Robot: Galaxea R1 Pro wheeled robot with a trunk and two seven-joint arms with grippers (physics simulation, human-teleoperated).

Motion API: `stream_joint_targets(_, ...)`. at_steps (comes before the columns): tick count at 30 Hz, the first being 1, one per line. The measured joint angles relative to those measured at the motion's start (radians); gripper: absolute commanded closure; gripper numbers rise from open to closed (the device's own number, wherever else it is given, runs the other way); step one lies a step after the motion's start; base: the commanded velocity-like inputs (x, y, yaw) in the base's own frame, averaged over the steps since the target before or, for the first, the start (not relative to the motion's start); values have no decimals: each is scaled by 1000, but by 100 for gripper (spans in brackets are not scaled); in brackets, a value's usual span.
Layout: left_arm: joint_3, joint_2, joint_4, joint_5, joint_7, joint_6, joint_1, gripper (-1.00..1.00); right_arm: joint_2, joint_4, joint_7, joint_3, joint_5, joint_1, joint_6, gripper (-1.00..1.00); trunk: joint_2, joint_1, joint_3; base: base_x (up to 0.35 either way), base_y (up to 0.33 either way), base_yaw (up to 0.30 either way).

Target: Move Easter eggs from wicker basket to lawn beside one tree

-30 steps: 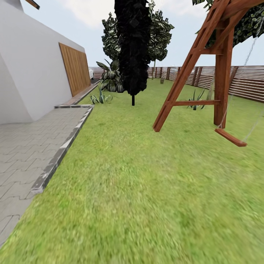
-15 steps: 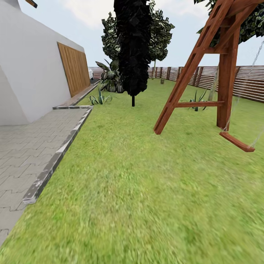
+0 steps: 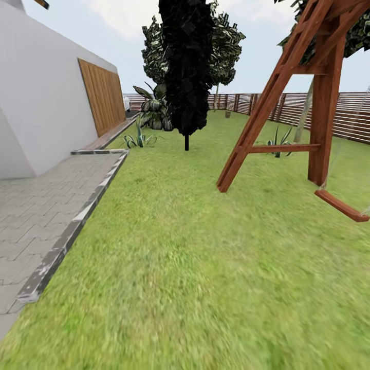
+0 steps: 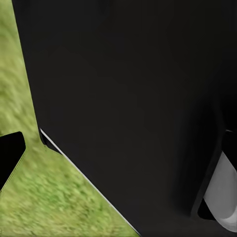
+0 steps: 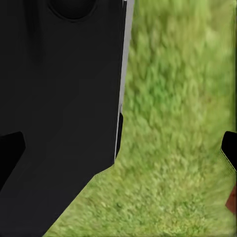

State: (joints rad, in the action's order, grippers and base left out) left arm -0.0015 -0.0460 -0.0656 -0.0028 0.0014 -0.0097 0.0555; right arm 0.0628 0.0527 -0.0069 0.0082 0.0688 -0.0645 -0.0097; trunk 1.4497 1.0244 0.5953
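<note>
Right gripper [image 5: 121, 158] stands wide open in its wrist view, one dark fingertip [image 5: 10, 158] at each edge of the picture, with nothing held; between them are the robot's black body [image 5: 59, 108] and blurred grass. On the left gripper [image 4: 118, 158] one dark fingertip [image 4: 10, 158] shows over the grass beside the same black body, and whether that gripper is open or closed cannot be told. From the head camera, the lawn [image 3: 205, 267] runs wide and green through the garden, edged on the left by a grey kerb [image 3: 77, 226], a paved path [image 3: 36, 216] and the white house [image 3: 46, 103] with its wooden panel [image 3: 103, 97]. A dark columnar conifer [image 3: 187, 67] rises mid-lawn; behind it, far down the yard near the slatted fence [image 3: 288, 110], stands the tree [image 3: 226, 46] with its blocky green crown. A red-brown swing frame [image 3: 288, 82] stands at right, its seat [image 3: 341, 205] hanging just above the grass. Spiky plants [image 3: 139, 137] grow near the house wall.
</note>
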Motion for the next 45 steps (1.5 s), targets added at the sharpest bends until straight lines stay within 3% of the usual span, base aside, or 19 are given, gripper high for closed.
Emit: stream_joint_targets(45,0,-1,0,0,0,0,0,-100,-1,0,4,2,3,0,-1,-100,0,0,0,336,0,0)
